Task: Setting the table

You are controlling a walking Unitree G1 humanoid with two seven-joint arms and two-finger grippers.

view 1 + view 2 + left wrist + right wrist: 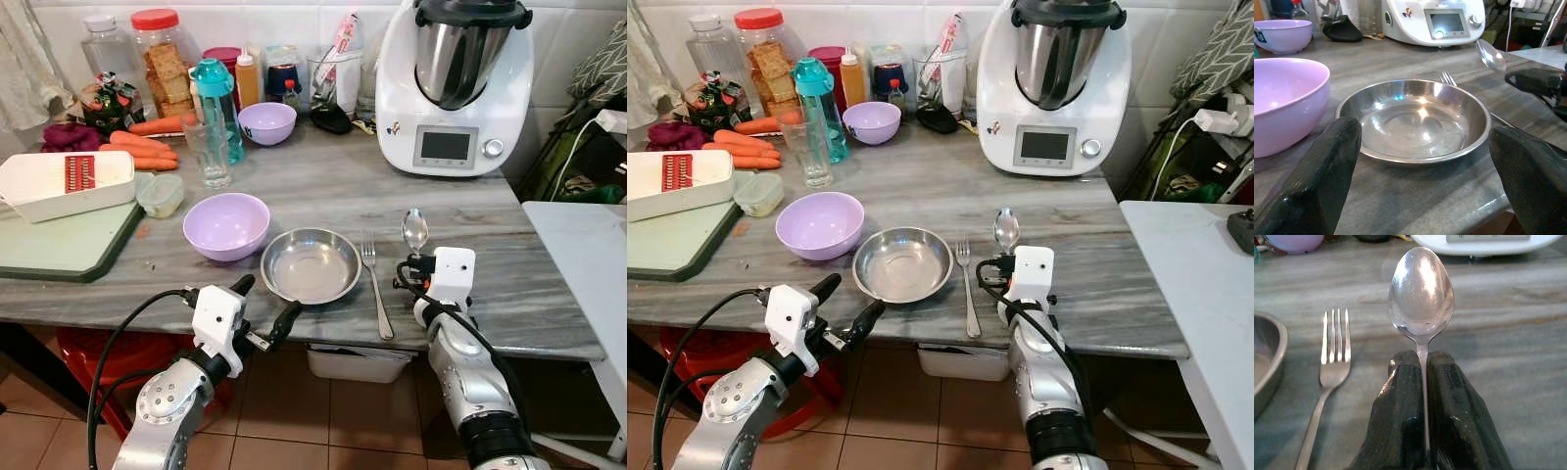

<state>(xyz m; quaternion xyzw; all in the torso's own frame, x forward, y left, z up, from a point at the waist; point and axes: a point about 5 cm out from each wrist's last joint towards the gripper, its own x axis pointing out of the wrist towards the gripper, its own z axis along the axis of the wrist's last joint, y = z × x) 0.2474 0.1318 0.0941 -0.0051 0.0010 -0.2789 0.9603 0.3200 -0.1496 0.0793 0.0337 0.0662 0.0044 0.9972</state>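
Two hands: both seen at worktop (460, 211) edge
Right hand (1422, 363): clamped on spoon (1421, 293), held beside fork (374, 279)
Left hand (265, 305): spread wide, nothing held, near steel plate (311, 264)

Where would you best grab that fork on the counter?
Probably by the handle end: the fork lies flat, tines away, its handle reaching the counter's near edge. Come from above, fingers across the thin handle; the plate crowds its left side.
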